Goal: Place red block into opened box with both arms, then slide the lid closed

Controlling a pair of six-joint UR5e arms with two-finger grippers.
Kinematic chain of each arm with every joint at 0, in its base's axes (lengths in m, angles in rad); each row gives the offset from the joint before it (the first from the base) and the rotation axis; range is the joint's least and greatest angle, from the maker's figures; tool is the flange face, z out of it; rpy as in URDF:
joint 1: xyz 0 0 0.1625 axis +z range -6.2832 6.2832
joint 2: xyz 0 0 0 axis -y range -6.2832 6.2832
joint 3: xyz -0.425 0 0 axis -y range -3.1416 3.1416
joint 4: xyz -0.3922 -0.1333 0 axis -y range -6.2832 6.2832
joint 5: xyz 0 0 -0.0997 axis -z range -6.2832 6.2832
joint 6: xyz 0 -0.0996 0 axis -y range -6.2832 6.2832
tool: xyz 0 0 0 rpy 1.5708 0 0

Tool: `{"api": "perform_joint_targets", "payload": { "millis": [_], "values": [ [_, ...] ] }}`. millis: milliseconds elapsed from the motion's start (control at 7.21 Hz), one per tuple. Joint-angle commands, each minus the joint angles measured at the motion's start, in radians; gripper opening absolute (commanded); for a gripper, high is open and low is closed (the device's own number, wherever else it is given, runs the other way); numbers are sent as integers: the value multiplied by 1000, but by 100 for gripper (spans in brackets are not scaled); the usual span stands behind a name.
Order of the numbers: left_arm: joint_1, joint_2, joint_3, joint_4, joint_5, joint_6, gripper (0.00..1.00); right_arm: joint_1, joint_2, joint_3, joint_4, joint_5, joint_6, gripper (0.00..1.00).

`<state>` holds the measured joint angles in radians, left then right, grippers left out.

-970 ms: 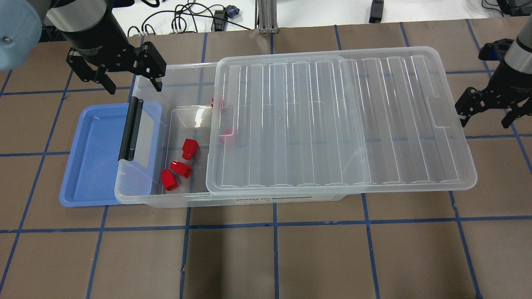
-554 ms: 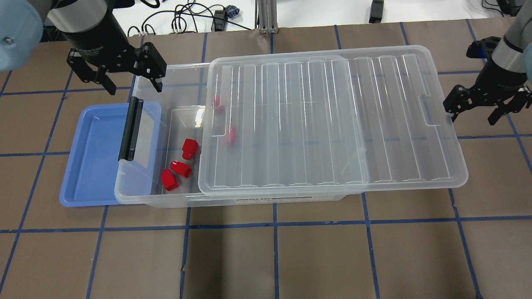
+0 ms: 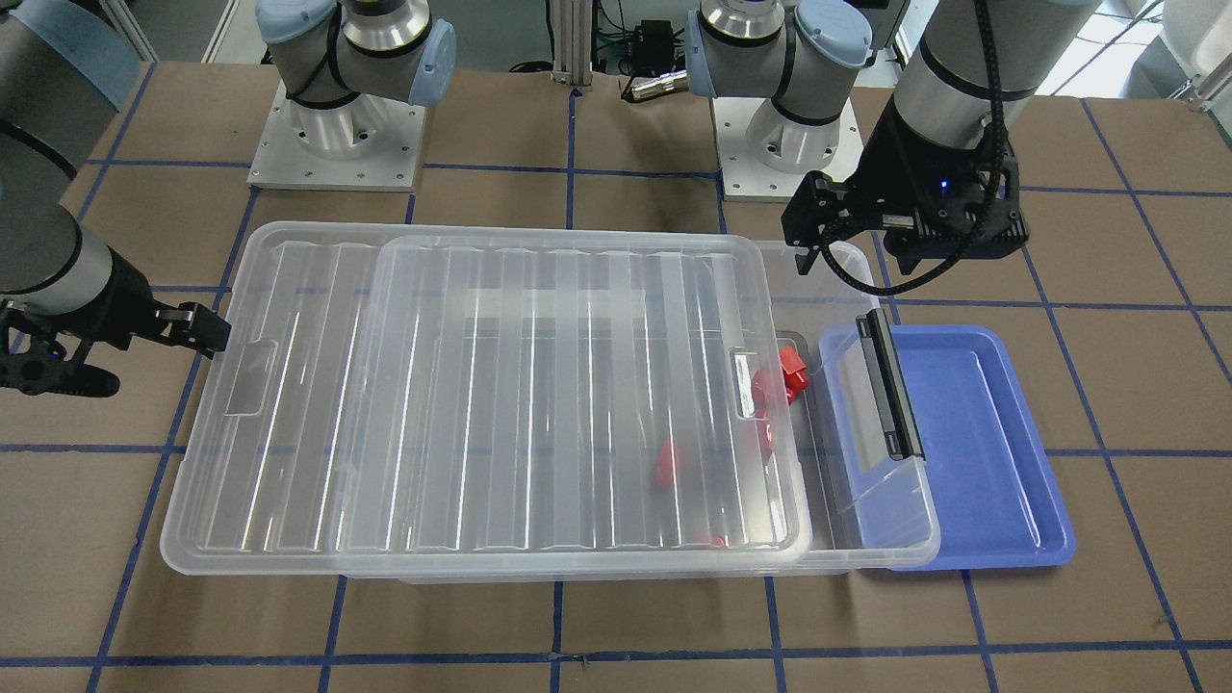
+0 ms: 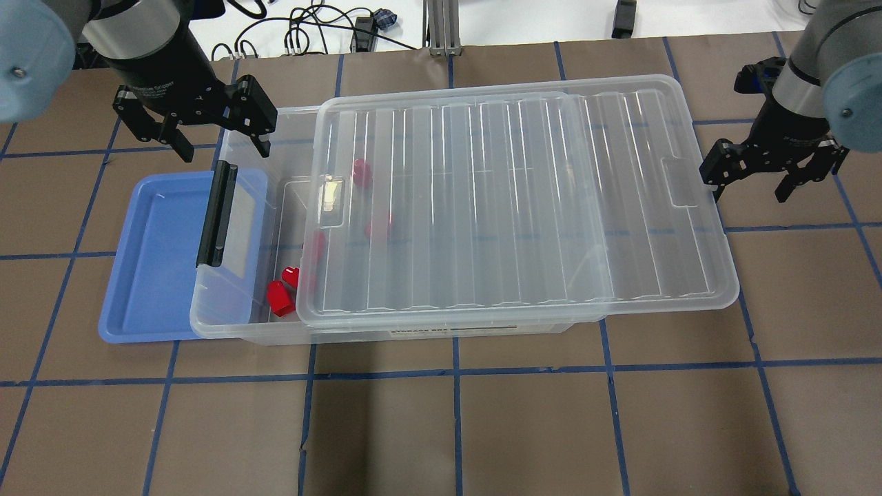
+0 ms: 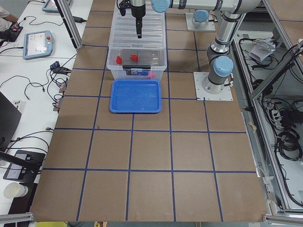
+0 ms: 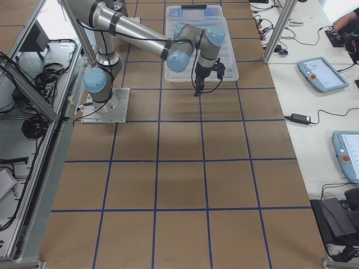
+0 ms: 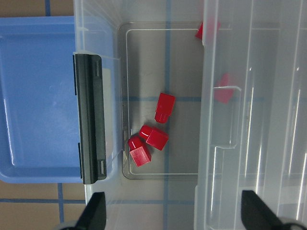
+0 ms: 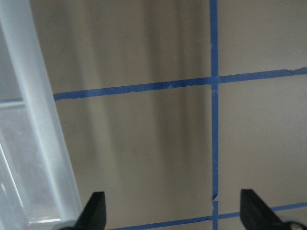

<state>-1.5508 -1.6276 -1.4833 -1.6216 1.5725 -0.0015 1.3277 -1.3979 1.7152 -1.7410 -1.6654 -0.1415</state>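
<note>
While red blocks (image 7: 164, 106) lie on the box (image 4: 227, 320) floor near its black handle (image 4: 217, 213), the lid (image 4: 517, 200) covers most of the box, overhanging the opposite end | left gripper (image 4: 222, 146): jaws wide, empty, high over box's handle end | right gripper (image 4: 750, 191): jaws wide, empty, just beside lid's overhanging end | blue tray (image 4: 151, 262) under handle end

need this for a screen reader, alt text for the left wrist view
Top-down into the clear box: three red blocks lie inside, two more show through the ribbed lid covering the right side. Its black handle overhangs a blue tray; the left gripper is open.
</note>
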Motion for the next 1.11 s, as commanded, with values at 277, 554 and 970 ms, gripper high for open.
{"api": "perform_joint_targets", "payload": {
  "millis": [277,554,970],
  "values": [
    [0,-3,-15,2,-5,-2,100,129,-4,0,-2,1,175,100],
    [0,-2,-15,2,-3,-2,100,159,-6,0,0,1,203,100],
    [-3,-8,-17,2,-6,-2,100,171,-6,0,0,1,206,100]
  ]
}}
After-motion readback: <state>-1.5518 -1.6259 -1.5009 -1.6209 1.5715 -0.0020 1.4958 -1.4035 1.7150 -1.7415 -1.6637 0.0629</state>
